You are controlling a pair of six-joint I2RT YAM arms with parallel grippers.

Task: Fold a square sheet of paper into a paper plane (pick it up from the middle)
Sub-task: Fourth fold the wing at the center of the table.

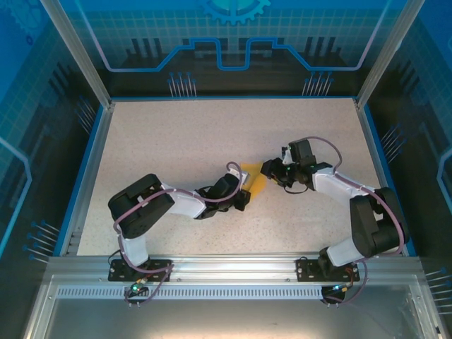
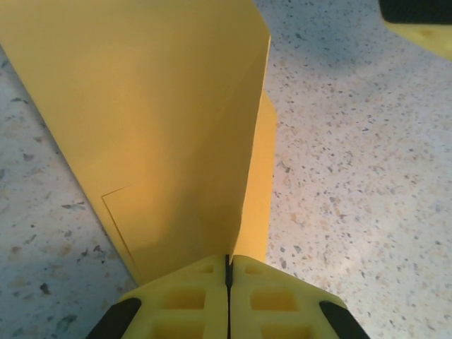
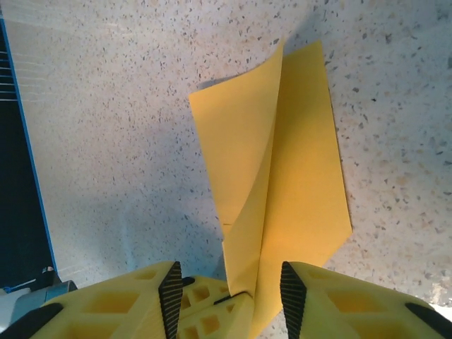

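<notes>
Top external view: two robot arms meet over the middle of a speckled table (image 1: 176, 141), with a part-folded orange-yellow sheet of paper (image 1: 256, 182) between them. The left gripper (image 1: 244, 195) reaches in from the lower left and the right gripper (image 1: 271, 168) from the upper right, each at one end of the sheet.

Left wrist view: the left gripper (image 2: 228, 263) is clamped tight on the near edge of the sheet of paper (image 2: 155, 120), its yellow jaws pressed together with no gap. One layer stands up from the table along a crease, and another lies flat beside it on the right. One of the right gripper's fingers (image 2: 431, 35) shows in the upper right corner.

Right wrist view: the right gripper (image 3: 229, 286) has its jaws apart, and its black pads (image 3: 170, 293) are clear of the sheet of paper (image 3: 296, 176), whose near end passes between them unpinched. One flap curls upward; the rest lies flat on the table (image 3: 106, 141).
</notes>
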